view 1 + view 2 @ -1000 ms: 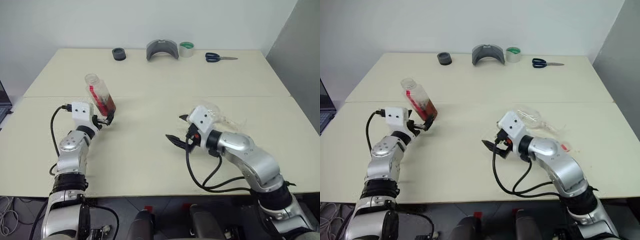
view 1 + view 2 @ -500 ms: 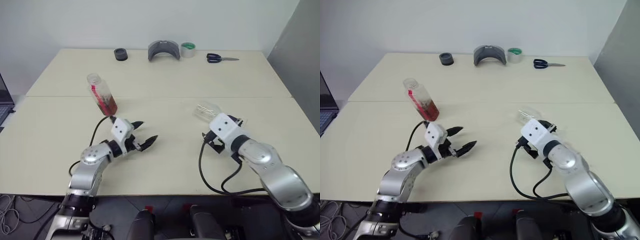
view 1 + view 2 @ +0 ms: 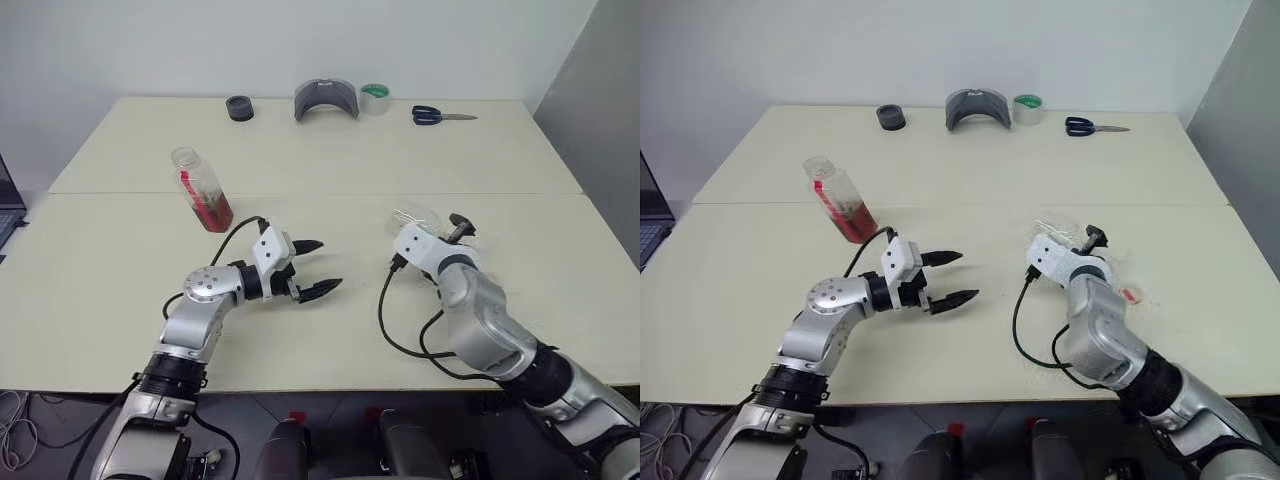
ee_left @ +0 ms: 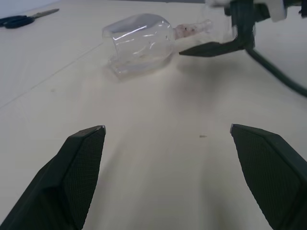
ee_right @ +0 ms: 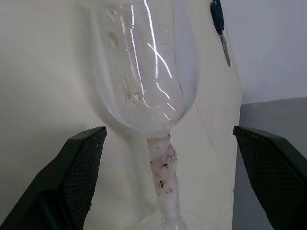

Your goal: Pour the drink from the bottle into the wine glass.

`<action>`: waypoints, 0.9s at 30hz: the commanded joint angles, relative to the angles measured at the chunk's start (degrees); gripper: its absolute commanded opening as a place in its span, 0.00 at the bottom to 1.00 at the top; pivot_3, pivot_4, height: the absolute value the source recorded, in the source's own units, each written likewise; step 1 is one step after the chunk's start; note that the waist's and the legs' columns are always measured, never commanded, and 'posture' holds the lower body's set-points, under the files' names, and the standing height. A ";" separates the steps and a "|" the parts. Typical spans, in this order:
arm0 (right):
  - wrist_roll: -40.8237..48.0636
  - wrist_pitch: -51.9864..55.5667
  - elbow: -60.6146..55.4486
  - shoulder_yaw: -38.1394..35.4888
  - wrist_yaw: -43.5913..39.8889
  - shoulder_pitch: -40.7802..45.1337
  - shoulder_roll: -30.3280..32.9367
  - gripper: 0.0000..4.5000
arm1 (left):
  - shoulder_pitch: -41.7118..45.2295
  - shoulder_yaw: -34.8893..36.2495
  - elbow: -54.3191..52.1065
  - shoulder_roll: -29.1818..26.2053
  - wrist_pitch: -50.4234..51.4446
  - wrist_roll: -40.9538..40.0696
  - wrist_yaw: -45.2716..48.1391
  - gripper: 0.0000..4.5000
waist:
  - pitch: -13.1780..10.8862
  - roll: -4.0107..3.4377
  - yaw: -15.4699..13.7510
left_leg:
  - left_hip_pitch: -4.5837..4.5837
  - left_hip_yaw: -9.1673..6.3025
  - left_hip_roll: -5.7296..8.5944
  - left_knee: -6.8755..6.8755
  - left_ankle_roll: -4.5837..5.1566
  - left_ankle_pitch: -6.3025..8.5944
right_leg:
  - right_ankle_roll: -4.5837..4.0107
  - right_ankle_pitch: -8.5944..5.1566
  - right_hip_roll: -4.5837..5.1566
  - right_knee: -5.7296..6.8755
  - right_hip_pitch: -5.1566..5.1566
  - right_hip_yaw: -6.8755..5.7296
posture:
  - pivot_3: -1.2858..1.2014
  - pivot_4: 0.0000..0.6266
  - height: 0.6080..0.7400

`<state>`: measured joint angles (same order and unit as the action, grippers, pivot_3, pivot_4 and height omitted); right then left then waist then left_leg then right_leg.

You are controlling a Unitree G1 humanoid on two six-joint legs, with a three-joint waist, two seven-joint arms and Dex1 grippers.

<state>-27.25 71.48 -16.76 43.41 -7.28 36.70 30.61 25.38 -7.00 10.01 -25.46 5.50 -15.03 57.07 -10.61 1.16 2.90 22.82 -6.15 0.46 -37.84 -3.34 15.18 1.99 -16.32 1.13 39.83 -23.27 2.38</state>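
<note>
Since a second ago, the left gripper point(image 3: 318, 267) has moved away from the bottle point(image 3: 201, 189), which now stands at its ten o'clock, and swung inward, jaws wide and empty. The right gripper point(image 5: 168, 139), fully open, straddles the stem of the glass point(image 4: 140, 42) lying on the table point(image 3: 330, 170).

left gripper point(image 3: 312, 268) jaws spread, right gripper point(image 5: 168, 158) jaws spread
</note>
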 commanded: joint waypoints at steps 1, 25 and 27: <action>-3.64 -1.55 2.90 0.98 -0.27 2.12 -0.42 1.00 | 0.88 -0.36 -0.19 0.60 -1.62 0.31 0.69 1.00 | 0.00 0.00 0.00 | 0.00 0.00 0.00 0.00 0.00 0.00 | 0.00 0.00 0.00 0.00 0.00 0.00 | 0.52 0.24 1.00; 0.90 -14.50 9.50 -20.78 -5.88 5.01 -14.59 0.07 | -0.45 1.28 -2.18 0.82 0.96 -0.61 -0.19 1.00 | 0.00 0.00 0.46 | -0.01 0.00 -0.02 0.00 0.00 0.00 | 0.00 0.00 -0.02 0.06 -0.03 0.01 | 0.52 0.24 1.00; 8.01 -20.61 11.84 -29.35 -4.98 5.46 -20.15 0.07 | -0.76 2.40 -3.10 -0.77 3.66 -1.96 0.55 1.00 | 0.00 0.00 0.69 | -0.02 -0.01 -0.06 0.01 0.00 0.00 | -0.01 0.01 -0.05 0.06 -0.03 0.01 | 0.52 0.24 1.00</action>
<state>-23.79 55.71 -3.71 19.28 -13.42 40.22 11.79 24.57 -6.67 9.40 -25.04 7.86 -15.52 57.12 -10.61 1.16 3.58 22.79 -6.18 0.39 -37.81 -3.34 15.18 1.98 -16.31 1.08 39.91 -23.31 2.39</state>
